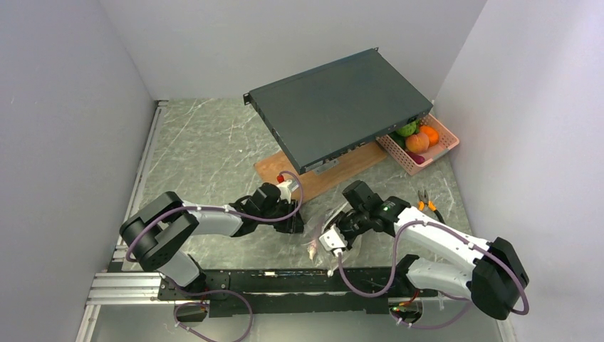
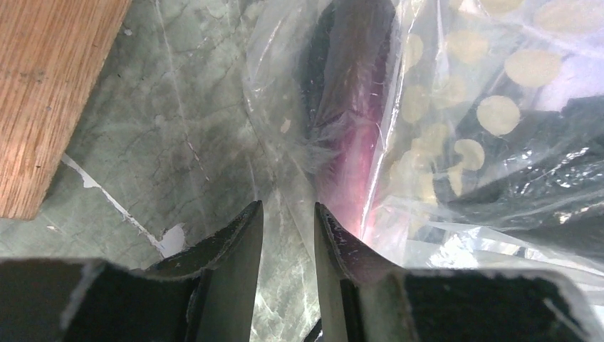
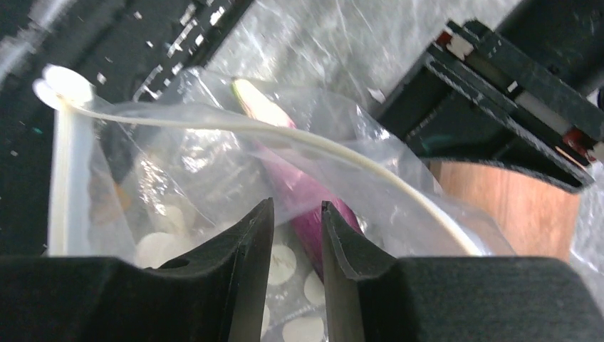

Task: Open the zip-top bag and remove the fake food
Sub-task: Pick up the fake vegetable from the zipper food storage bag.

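Note:
The clear zip-top bag point(image 1: 320, 226) lies crumpled on the marbled table between my two grippers. Its film point(image 2: 441, 107) carries pale round dots, and its whitish zip strip point(image 3: 249, 125) arcs across the right wrist view. Inside lies a purple piece of fake food point(image 3: 303, 191) with a pale end, which shows dark and pink through the film point(image 2: 352, 107). My left gripper point(image 2: 288, 206) point(image 1: 295, 222) stands at the bag's left edge, jaws a narrow gap apart over a fold of film. My right gripper point(image 3: 298, 205) point(image 1: 330, 239) is open over the bag, and the purple piece is just past its right finger.
A dark flat metal case point(image 1: 335, 107) rests tilted on a wooden board point(image 1: 313, 174) behind the bag. A pink lattice basket point(image 1: 445, 146) at the right holds orange and green toy fruits point(image 1: 419, 139). Orange-handled pliers point(image 1: 426, 203) lie beside the right arm. Grey walls close both sides.

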### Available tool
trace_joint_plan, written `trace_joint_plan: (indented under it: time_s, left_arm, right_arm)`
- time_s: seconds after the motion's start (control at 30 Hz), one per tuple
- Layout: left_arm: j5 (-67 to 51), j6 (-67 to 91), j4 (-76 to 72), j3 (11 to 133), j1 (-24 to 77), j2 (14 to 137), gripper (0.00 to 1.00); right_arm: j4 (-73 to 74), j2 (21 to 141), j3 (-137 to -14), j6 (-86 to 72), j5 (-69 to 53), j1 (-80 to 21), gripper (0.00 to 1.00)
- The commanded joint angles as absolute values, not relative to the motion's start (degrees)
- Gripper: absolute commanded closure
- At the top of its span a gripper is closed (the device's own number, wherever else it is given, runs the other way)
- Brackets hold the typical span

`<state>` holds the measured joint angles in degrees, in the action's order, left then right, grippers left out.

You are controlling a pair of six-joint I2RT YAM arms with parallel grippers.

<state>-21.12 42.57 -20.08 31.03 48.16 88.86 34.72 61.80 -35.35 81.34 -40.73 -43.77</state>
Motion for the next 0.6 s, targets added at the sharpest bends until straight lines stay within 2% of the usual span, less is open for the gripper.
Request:
trace_joint_plan:
  time_s: [0.0, 0.2, 0.43, 0.57]
  left_arm:
    - [-21.84, 40.43, -20.59, 32.63, 47.96, 90.12, 0.63]
    - [-22.47, 38.74, -19.12, 34.69, 47.91, 91.15, 0.62]
    - [-24.16, 37.69, -19.29, 36.40, 47.94, 93.35, 0.61]
    - [-25.19, 37.12, -19.11, 37.96, 47.96, 95.65, 0.61]
  right_arm:
    - [36.08, 59.95, -36.72, 84.67, -35.61, -42.98, 0.66]
    - [26.16, 60.57, -31.14, 87.02, -27.49, -43.11, 0.56]
    - [15.77, 64.53, -26.96, 89.91, -24.06, -44.21, 0.50]
    - [12.77, 66.05, -25.62, 91.18, -23.26, -44.64, 0.40]
